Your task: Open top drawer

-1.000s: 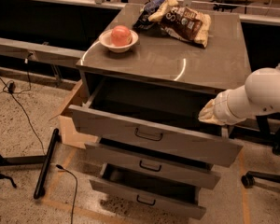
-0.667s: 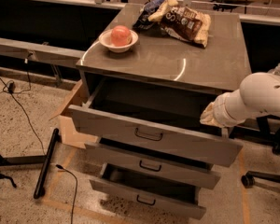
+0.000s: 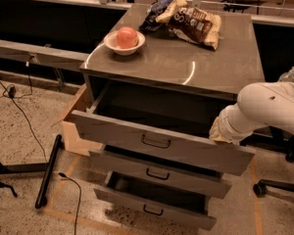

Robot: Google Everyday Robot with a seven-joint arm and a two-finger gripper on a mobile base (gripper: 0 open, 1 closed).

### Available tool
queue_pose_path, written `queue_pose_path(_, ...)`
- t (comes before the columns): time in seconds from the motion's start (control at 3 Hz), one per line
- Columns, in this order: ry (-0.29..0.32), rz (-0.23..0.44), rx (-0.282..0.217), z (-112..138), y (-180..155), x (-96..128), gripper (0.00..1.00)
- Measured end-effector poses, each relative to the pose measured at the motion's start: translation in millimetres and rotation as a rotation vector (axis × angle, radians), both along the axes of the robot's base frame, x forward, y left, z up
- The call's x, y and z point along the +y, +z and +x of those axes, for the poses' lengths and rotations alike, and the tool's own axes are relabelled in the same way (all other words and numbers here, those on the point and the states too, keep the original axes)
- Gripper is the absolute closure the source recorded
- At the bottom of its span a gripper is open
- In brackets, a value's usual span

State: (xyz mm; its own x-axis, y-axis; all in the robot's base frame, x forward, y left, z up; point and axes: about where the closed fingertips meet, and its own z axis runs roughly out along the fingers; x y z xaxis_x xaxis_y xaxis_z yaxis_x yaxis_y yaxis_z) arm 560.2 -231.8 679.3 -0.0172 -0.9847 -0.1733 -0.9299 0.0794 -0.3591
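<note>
The top drawer (image 3: 112,130) is a wide grey metal drawer with a small dark wire handle (image 3: 155,142) at its centre. It stands pulled well out of the cabinet and its dark inside shows. My gripper (image 3: 217,132) is at the end of the white arm (image 3: 264,104), which comes in from the right. It sits at the drawer's right end, just behind the top edge of the front panel. Its tips are hidden by the wrist and the drawer front.
Two shallower grey drawers, the middle (image 3: 186,177) and the bottom (image 3: 122,199), stand partly out below. On the cabinet top (image 3: 220,65) are a bowl with a red apple (image 3: 125,39) and chip bags (image 3: 193,21). A cardboard box (image 3: 72,131), a black pole (image 3: 49,170) and cables lie left; a chair base (image 3: 277,185) is right.
The arm's end has dropped slightly lower toward the drawer's front edge. The top drawer stays pulled out about the same.
</note>
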Motion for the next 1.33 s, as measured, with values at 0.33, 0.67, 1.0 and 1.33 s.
queue_pose_path(0.33, 0.007, 0.015, 0.097, -17.1, -8.3, 6.9, 1.00)
queue_pose_path(0.67, 0.023, 0.053, 0.247, -44.3, -9.9, 12.2, 1.00)
queue_pose_path(1.0, 0.026, 0.081, 0.390, -76.1, -7.5, 15.1, 1.00)
queue_pose_path(1.33, 0.012, 0.123, 0.521, -110.8, -0.6, 19.7, 1.00)
